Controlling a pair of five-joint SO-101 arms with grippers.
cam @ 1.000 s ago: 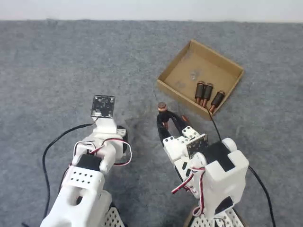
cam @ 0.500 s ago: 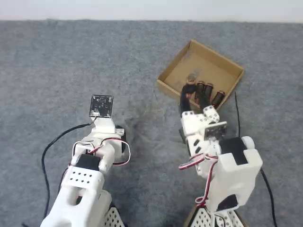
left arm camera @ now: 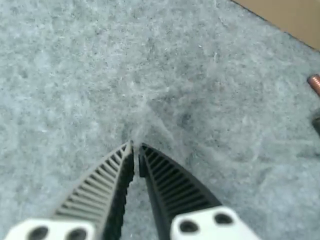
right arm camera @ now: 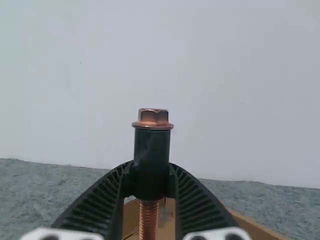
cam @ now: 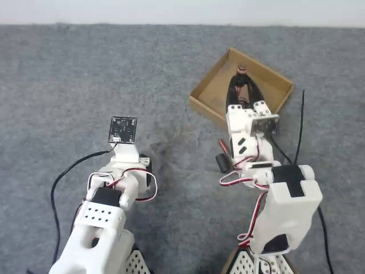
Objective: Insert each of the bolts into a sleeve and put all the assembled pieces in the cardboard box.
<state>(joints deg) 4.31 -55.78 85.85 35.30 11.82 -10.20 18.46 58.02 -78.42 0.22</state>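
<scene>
Right end effector (right arm camera: 150, 176): pinching an assembled piece (right arm camera: 151, 162) by its dark sleeve (right arm camera: 151, 142), bolt head (right arm camera: 152, 118) uppermost, held above the cardboard box (cam: 212, 85).
Left end effector (left arm camera: 136, 150): pressed together, empty, low over the grey tabletop (cam: 85, 68), well apart from the box.
Risk one: released from height, the piece could bounce or roll over the low wall.
Risk two: the bolt appeared merely slid in, so tilting might let it slip free.
Cause: release too high or off-centre.

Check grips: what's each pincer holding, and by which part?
Right pincer grips the assembled bolt by its black sleeve, above the cardboard box. Left pincer shut, empty.
</scene>
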